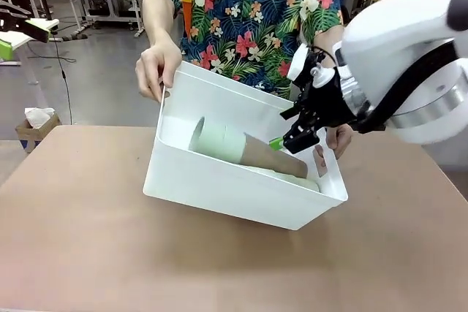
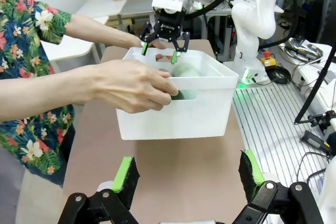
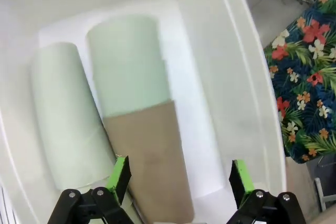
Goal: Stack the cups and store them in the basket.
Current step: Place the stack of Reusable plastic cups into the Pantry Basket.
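The white basket (image 1: 219, 180) is tilted toward me, held at both ends by a person's hands (image 1: 157, 67). Inside it lies a stack with a taupe-brown cup (image 1: 274, 157) and a mint green cup (image 1: 218, 140) on its far end. A second mint stack (image 3: 65, 114) lies beside the brown cup (image 3: 152, 156). My right gripper (image 1: 292, 144) hangs open over the basket's right end, just above the brown cup and holding nothing. My left gripper (image 2: 189, 174) is open and empty, well back from the basket (image 2: 178, 114). Mint cups (image 2: 185, 70) show over its rim.
The brown table (image 1: 80, 239) lies bare around the basket. The person stands at the far side with one hand (image 2: 131, 85) gripping each end of the basket. A cardboard box (image 1: 35, 126) sits on the floor beyond the table's left corner.
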`<state>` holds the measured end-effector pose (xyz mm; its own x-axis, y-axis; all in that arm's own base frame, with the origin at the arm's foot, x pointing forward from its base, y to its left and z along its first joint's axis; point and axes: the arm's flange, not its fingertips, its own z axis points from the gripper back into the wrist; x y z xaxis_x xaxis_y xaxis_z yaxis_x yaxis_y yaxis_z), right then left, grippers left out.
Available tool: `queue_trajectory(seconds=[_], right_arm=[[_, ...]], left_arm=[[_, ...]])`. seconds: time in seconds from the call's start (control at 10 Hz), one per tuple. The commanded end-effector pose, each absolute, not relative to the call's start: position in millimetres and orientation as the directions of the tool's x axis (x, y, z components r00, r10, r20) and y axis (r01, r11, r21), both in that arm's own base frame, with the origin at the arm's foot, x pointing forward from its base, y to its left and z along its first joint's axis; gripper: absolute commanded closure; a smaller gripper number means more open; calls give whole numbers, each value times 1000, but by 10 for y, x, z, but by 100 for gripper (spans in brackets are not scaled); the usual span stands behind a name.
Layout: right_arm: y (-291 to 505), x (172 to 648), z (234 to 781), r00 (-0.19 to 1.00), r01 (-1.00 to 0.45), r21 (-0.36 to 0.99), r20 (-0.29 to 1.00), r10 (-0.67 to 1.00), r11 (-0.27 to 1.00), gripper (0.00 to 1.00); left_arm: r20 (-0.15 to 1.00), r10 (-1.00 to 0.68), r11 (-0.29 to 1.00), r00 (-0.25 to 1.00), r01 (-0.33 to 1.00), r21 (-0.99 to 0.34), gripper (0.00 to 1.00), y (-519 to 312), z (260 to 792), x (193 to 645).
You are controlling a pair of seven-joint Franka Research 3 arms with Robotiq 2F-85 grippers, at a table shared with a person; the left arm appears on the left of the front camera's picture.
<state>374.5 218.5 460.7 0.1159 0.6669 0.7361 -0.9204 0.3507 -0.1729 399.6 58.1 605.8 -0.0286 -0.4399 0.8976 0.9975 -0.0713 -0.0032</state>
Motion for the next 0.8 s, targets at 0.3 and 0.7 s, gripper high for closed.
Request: queue_trajectory(seconds=[0.3, 0.7], right_arm=[[1309, 3548, 5318, 141, -953, -10, 871, 471, 303, 0], [-24, 3488, 5489, 150, -967, 75, 939, 311, 242, 0]], left_arm=[[899, -436, -73, -23, 997, -10, 0, 569, 6094, 3978], [899, -436, -73, -23, 997, -10, 0, 569, 6094, 3978]])
